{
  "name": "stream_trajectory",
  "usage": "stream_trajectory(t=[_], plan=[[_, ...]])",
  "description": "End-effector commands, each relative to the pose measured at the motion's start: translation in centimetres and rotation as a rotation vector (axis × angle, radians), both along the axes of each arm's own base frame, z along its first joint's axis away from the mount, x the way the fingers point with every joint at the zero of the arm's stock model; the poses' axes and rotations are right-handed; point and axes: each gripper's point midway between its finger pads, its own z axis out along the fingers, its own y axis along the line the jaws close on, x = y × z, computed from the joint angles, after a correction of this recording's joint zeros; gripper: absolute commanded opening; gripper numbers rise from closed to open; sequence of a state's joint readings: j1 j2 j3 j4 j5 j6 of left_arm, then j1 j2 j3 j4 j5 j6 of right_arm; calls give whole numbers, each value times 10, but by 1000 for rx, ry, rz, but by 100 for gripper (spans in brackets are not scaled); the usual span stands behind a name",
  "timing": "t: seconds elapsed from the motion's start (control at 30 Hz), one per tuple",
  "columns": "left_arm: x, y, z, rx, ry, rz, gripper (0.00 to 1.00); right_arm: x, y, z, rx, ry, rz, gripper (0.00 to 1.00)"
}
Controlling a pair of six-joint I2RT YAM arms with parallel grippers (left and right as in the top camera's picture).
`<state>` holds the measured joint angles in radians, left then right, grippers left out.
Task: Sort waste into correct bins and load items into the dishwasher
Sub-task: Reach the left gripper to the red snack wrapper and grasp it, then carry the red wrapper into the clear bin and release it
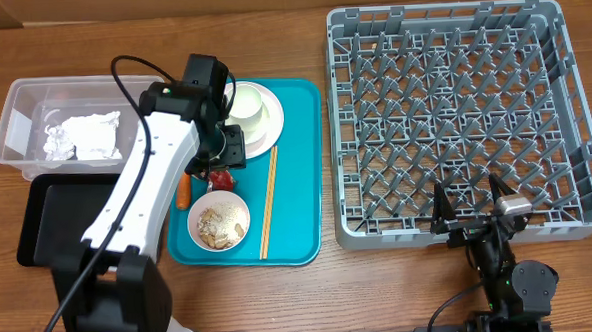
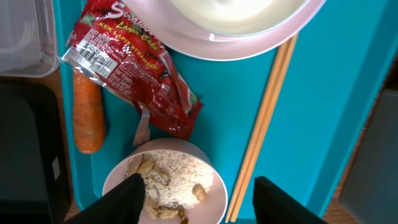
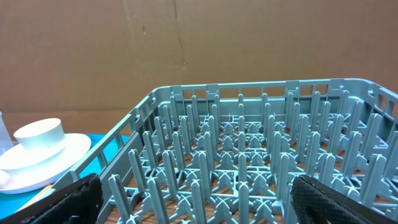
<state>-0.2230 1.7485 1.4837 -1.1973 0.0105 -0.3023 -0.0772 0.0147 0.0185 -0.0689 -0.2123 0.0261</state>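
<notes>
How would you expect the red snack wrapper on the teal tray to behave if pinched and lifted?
The red wrapper looks creased and flat, so probably floppy and light. Its glossy film may slip from a pinch. One end overlaps the carrot, which might roll if nudged.

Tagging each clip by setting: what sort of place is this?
Probably a lab bench staged as a dish-clearing station, not a real kitchen: a wooden table backed by cardboard, a grey dish rack and a teal meal tray.

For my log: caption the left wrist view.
Open left end effector above pale pink bowl of rice and peanuts, beside red snack wrapper, orange carrot, wooden chopsticks.
</notes>
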Motion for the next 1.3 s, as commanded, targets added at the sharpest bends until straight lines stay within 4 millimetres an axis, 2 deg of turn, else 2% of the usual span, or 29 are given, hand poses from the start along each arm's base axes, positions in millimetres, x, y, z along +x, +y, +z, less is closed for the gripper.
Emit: stream_trajectory(t=[0.0, 0.3, 0.6, 0.77, 0.87, 1.13, 1.27], plan=[[6, 1, -12, 28, 27, 36, 55, 0, -1, -1, 3, -7, -4, 100], [8, 3, -56, 67, 133, 42, 50, 0, -1, -1, 3, -7, -4, 100], [17, 3, -84, 84, 153, 46, 49, 0, -1, -1, 3, -7, -4, 100], [21, 10, -89, 132, 145, 68, 43, 0, -1, -1, 3, -7, -4, 100], [23, 14, -89, 153, 136, 70, 36, 0, -1, -1, 3, -7, -4, 100], [26, 13, -89, 150, 121, 78, 29, 0, -1, -1, 3, -7, -4, 100], [26, 13, -89, 147, 121, 78, 20, 0, -1, -1, 3, -7, -4, 100]])
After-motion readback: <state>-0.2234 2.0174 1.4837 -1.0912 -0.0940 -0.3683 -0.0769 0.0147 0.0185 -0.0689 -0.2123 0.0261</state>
